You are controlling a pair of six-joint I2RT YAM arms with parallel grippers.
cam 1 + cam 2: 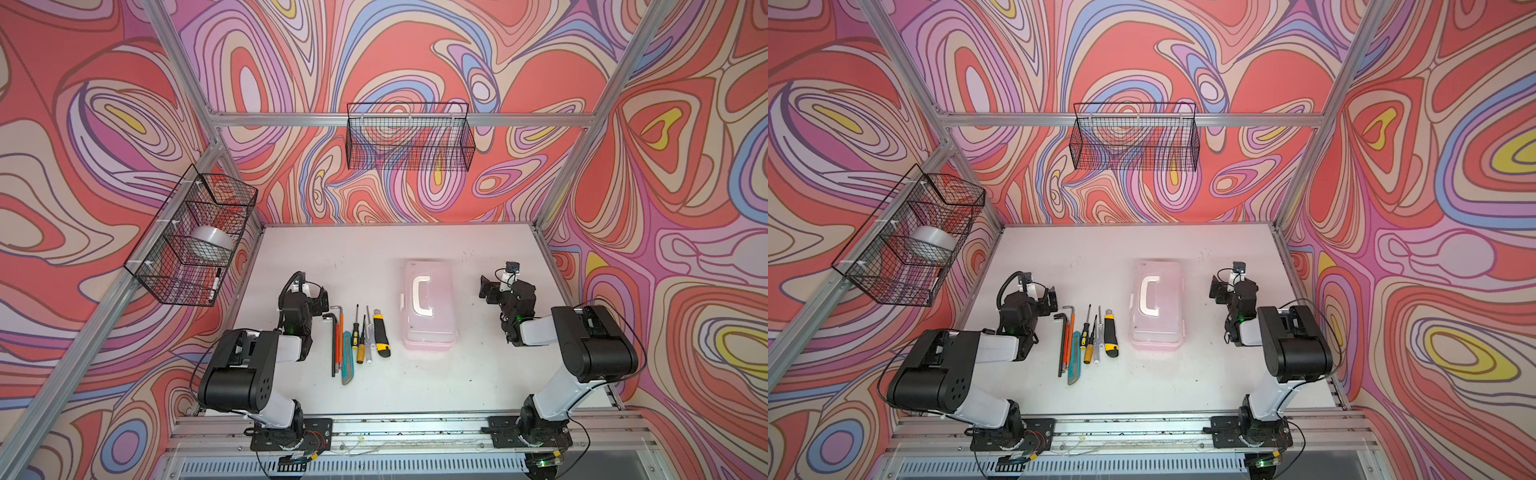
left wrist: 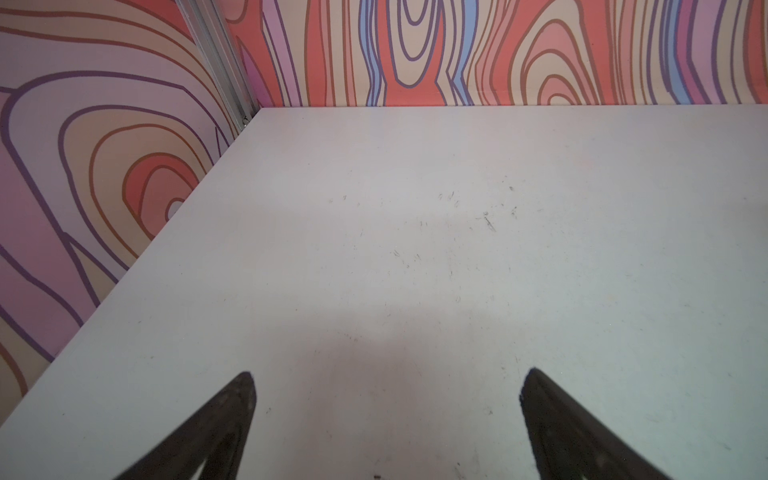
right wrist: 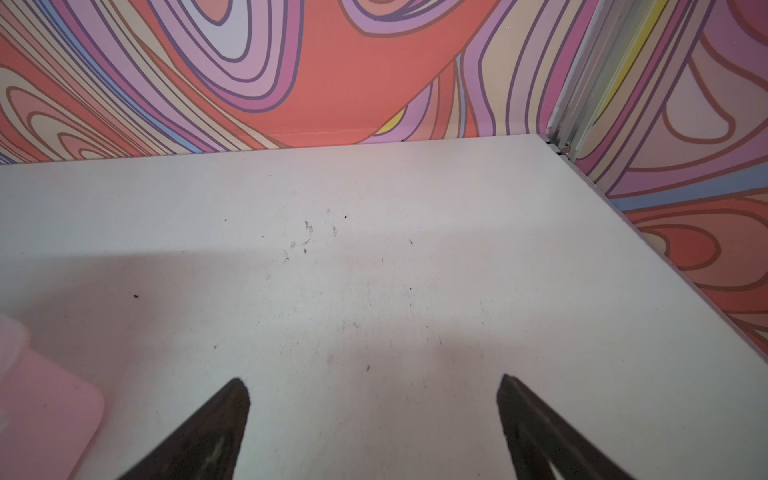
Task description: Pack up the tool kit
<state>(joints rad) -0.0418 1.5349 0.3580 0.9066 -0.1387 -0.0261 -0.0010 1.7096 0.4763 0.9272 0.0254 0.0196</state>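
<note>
2 pincers gape: left pincer (image 2: pixel 390 372) near the tools (image 1: pixel 381 334), right pincer (image 3: pixel 372 378) near the case (image 1: pixel 440 316).

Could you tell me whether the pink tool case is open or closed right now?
Closed. In both top views the translucent lid sits flat on the pink case, white handle on top.
</note>
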